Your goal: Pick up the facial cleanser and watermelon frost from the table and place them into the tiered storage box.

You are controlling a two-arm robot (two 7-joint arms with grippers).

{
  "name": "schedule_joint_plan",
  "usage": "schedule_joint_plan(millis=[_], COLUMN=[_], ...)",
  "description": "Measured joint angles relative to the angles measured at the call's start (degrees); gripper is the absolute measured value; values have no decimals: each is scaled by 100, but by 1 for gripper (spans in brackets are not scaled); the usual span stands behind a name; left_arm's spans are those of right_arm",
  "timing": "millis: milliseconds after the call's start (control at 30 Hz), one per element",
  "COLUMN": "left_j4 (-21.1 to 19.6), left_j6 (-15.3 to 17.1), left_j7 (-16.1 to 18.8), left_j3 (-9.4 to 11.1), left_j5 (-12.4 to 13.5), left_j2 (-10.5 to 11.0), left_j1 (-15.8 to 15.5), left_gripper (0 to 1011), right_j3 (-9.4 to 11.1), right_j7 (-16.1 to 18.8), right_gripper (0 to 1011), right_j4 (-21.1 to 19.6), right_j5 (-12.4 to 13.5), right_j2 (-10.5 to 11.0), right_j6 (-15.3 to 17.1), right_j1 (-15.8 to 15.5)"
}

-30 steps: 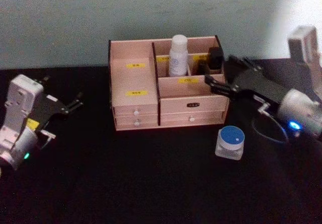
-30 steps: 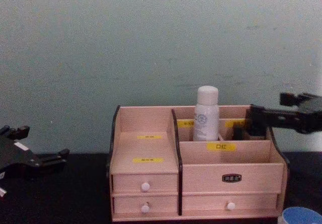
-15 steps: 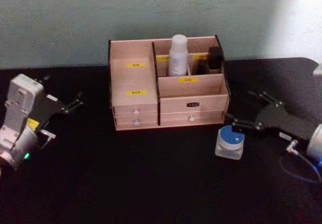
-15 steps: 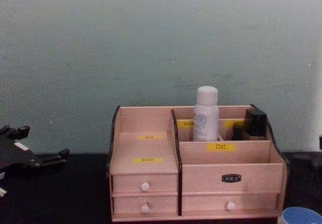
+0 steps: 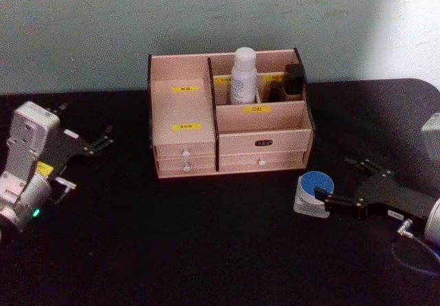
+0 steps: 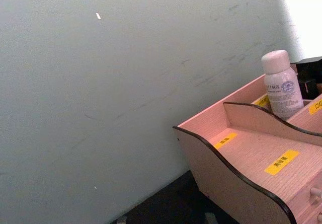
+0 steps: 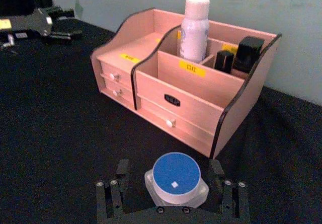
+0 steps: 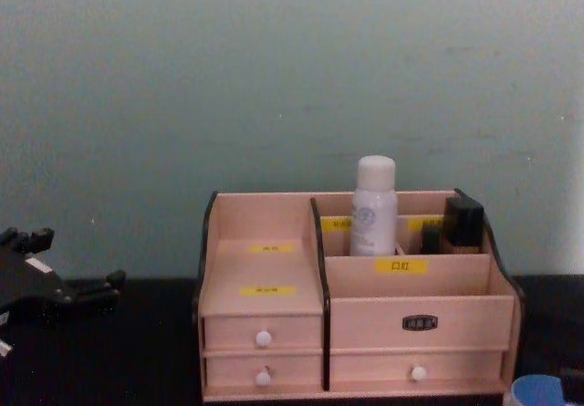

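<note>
The tiered storage box (image 5: pixel 183 117) stands at the back of the black table. A white bottle (image 5: pixel 243 76) stands upright in its rear compartment, with black items (image 5: pixel 295 79) to the right of it. A small jar with a blue lid (image 5: pixel 314 194) sits on the table in front of the box's right end. Which of these is the facial cleanser or the watermelon frost I cannot tell. My right gripper (image 7: pixel 169 169) is low at the jar (image 7: pixel 176 178), open, one finger on each side. My left gripper (image 5: pixel 86 122) rests open at the far left.
A pale wall rises right behind the box (image 8: pixel 356 278). Black cloth stretches in front of the drawers and between the two arms. The left gripper (image 8: pixel 78 258) is well apart from the box's left side.
My right gripper has left the box's rear right compartment, swung out to the right and come down to the blue-lidded jar. The left arm has not moved.
</note>
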Motion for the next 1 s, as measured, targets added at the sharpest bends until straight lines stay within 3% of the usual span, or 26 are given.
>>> schedule_joint_plan(millis=[533,1000], left_j4=[0,0], left_j6=[0,0], left_j7=[0,0], left_j3=[0,0], left_j5=[0,-1], left_j2=[0,0], left_j1=[0,0], left_gripper=[1001,1001], right_j3=[-287,-411], right_j7=[28,61], right_gripper=[1000,1000], right_j4=[518,736], right_j5=[-121,-158], right_j2=[-137,-227], right_j6=[168,188], right_j1=[325,517])
